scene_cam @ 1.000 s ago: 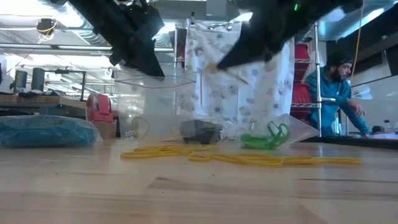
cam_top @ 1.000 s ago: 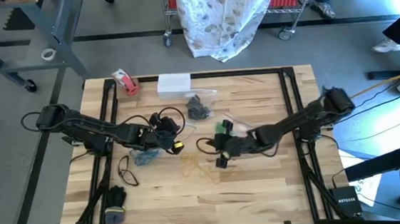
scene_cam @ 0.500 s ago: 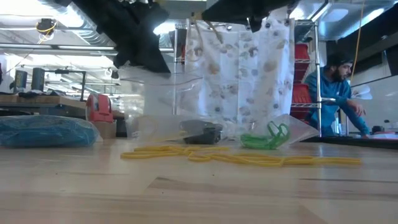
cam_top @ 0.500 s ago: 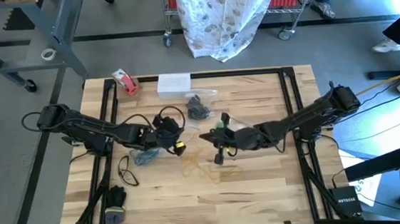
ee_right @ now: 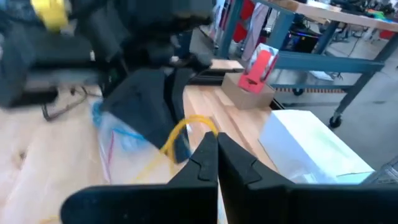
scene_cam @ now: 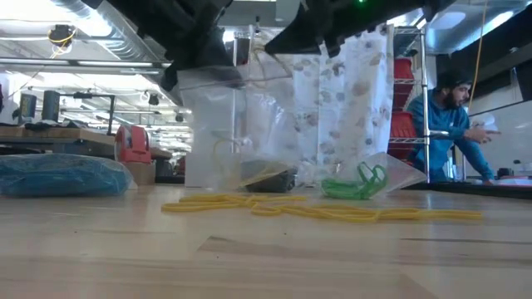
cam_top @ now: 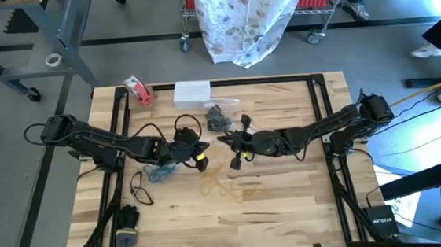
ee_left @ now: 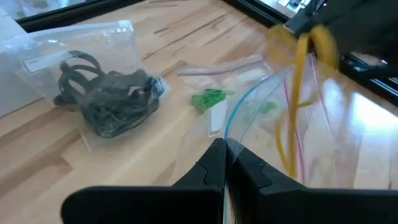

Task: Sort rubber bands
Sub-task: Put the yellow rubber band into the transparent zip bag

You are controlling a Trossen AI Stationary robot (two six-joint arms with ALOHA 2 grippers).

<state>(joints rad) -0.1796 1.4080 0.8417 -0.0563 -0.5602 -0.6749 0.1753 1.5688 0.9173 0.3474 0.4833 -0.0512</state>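
Note:
My left gripper is shut on a clear plastic bag that hangs open above the table's middle. My right gripper faces it, shut on tan-yellow rubber bands that dangle into the bag's mouth. More yellow bands lie loose on the wood nearer the front. Black bands lie in a clear bag farther back, green bands in a bag under the right arm, and blue bands in a bag below the left arm. My left gripper pinches the rim of the bag's mouth between its two fingers, slanting down from the table's left. The bag hangs below the fingers with its mouth open, and its bottom looks close to the table. My right gripper pinches the upper end of the yellow bands between its fingers, coming nearly level from the table's right. The bands hang slack below the fingers, lifted clear of the table, their lower part inside the bag.
A red-and-white tape roll and a white box stand at the far edge. A pair of black-framed glasses and a dark object lie at the front left. A person sits beyond the table.
My right gripper has risen from the yellow pile and gone toward the far edge and the left gripper, carrying yellow bands up to the bag. My left gripper has rolled at the wrist; the bag now hangs open below it with the bands dangling inside.

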